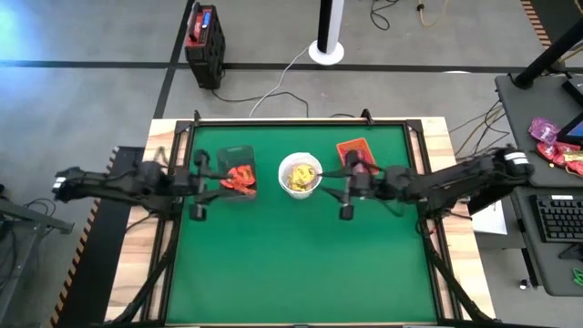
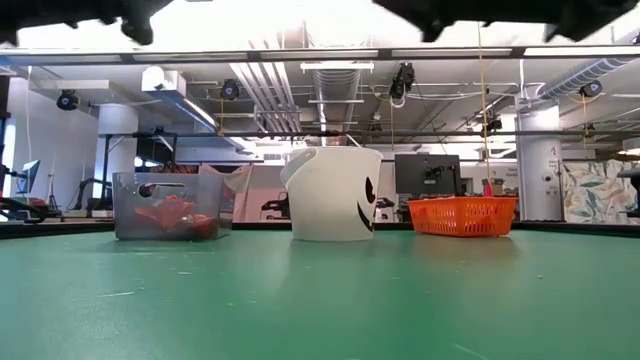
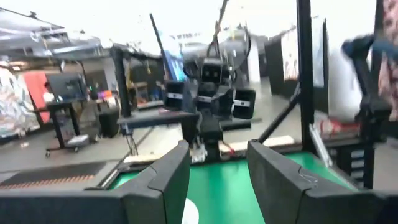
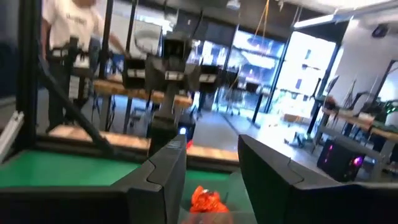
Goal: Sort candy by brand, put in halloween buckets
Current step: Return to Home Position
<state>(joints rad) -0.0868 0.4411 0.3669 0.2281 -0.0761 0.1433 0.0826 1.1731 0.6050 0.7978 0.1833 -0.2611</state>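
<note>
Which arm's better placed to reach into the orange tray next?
Right, probably. The right gripper hangs open just beside the orange tray; the left gripper sits by the dark tub, with the white bucket between.

Overhead down, low level across table (image 1: 291,264), sharing white bucket (image 1: 300,174), wrist views facing inward.

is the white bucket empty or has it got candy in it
Not empty: the high view looks straight down into the white bucket and shows yellow candy lying inside it.
</note>
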